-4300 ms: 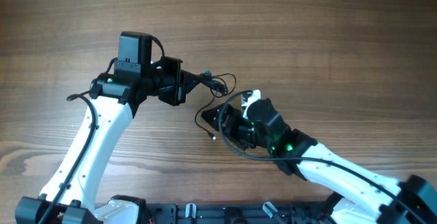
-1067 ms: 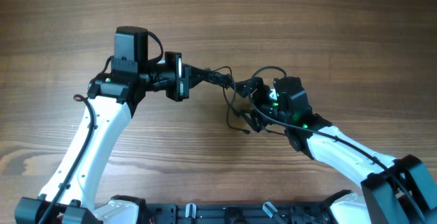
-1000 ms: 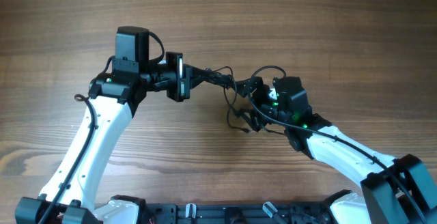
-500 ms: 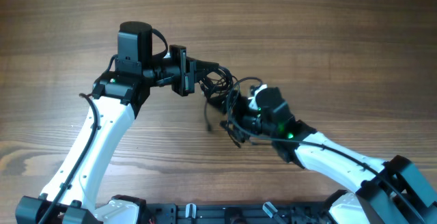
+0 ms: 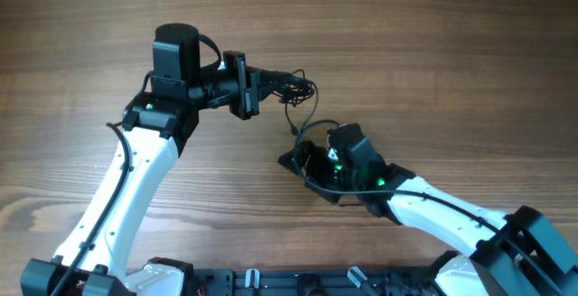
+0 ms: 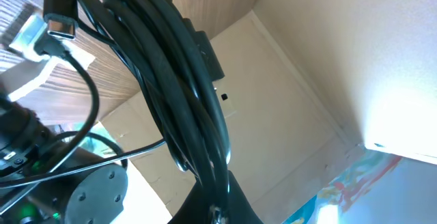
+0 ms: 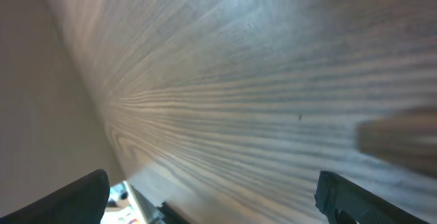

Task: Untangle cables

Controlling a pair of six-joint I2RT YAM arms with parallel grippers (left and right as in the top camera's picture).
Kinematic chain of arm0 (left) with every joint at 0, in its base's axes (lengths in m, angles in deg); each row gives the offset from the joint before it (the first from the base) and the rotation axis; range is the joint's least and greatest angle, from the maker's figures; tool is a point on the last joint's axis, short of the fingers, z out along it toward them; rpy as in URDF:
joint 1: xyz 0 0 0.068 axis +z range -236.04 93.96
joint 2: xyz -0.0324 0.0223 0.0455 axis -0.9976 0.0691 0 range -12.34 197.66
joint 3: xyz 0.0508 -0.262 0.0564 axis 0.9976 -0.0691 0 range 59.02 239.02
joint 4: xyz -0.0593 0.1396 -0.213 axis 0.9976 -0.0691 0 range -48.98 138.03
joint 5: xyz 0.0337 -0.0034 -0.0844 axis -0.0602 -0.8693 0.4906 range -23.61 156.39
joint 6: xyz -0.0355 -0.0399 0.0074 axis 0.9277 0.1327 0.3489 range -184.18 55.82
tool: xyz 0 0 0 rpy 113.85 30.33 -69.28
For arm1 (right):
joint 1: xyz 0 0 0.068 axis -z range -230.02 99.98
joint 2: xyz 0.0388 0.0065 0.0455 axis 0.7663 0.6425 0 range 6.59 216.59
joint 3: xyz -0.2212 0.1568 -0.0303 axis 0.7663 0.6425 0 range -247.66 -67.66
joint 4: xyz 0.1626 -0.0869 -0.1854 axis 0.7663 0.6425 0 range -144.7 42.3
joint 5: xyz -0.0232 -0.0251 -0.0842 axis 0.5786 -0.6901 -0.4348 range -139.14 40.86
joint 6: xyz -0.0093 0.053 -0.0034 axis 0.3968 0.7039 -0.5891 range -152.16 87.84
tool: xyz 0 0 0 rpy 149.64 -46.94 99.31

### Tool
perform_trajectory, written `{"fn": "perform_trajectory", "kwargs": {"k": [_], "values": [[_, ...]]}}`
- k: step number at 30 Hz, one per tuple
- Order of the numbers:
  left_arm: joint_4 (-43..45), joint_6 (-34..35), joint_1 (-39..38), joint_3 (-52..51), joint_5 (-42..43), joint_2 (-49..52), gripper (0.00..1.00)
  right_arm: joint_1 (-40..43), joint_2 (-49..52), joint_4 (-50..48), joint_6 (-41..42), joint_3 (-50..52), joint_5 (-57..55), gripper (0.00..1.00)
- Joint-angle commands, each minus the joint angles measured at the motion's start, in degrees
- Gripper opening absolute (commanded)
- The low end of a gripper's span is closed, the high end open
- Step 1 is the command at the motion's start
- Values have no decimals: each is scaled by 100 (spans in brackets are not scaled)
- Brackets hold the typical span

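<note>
The cables [image 5: 291, 85] are a bunch of thin black cords held above the wooden table, left of centre in the overhead view. My left gripper [image 5: 269, 78] is shut on this bundle. In the left wrist view the cables [image 6: 179, 87] run up from the left gripper [image 6: 217, 210] as a thick dark bundle, with a flat plug end [image 6: 59, 16] at the upper left. One strand [image 5: 298, 126] hangs down toward my right gripper [image 5: 294, 158]. The right gripper [image 7: 218, 207] stands open, only bare wood between its fingertips [image 7: 76, 198].
The wooden table [image 5: 433, 52] stretches around both arms. The white right forearm [image 5: 433, 219] crosses the lower right, and the white left arm [image 5: 126, 188] rises from the lower left. A black rail [image 5: 271, 282] runs along the near edge.
The right gripper has moved left and then toward the near edge, away from the bundle, staying open. The left gripper has shifted slightly up and right with the cables.
</note>
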Motion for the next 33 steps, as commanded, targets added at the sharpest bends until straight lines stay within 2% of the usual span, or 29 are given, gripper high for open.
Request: {"fn": "perform_trajectory", "kwargs": {"k": [1,5,8,14,21,33], "values": [[-42,-326,-22,87,52,-52,4,498,46,24,-404,-17,-11,100],[-286,-525,42,87,52,-52,4,1252,42,-101,-15,-17,697,100],[-304,-522,37,87,50,-52,4,1510,42,-302,343,-17,787,100],[-304,-522,-103,87,59,-52,4,1357,48,-1482,1132,-17,693,100],[-304,-520,-243,87,181,-52,4,1189,55,-1528,1637,-17,286,100],[-304,-522,-267,87,354,-52,4,1158,55,-1563,1805,-17,-103,100]]}}
